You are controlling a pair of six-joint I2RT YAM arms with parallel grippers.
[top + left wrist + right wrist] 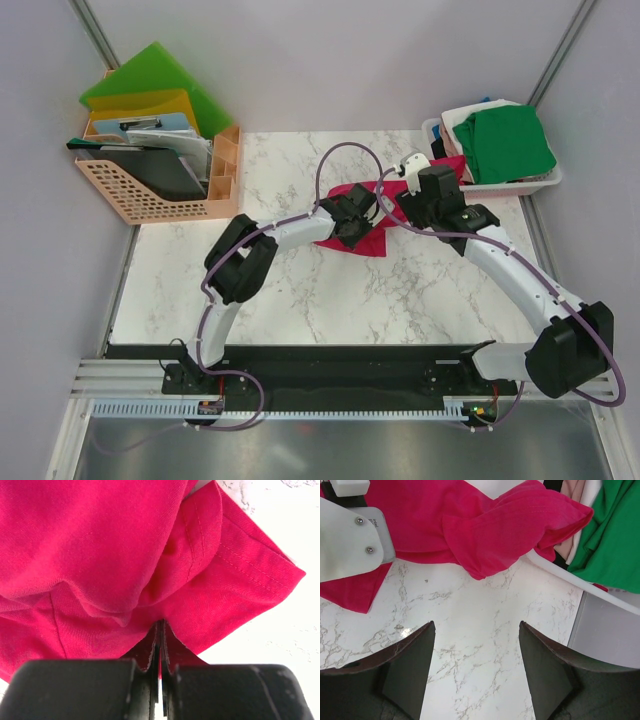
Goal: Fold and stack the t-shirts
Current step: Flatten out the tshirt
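The left pincer (160, 650) is pinched tight on the pink t-shirt (95, 550). The shirt lies bunched on the marble worktop (470, 605) — one end reaches over the white basket (555, 570). The right pincer (476, 665) is wide — holding nothing.

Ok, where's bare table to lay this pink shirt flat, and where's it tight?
Bare table: the middle, from the pink shirt to the black base rail; and left, in front of the orange basket. Crowded: far right, where the shirt, left gripper, right gripper and white bin meet.
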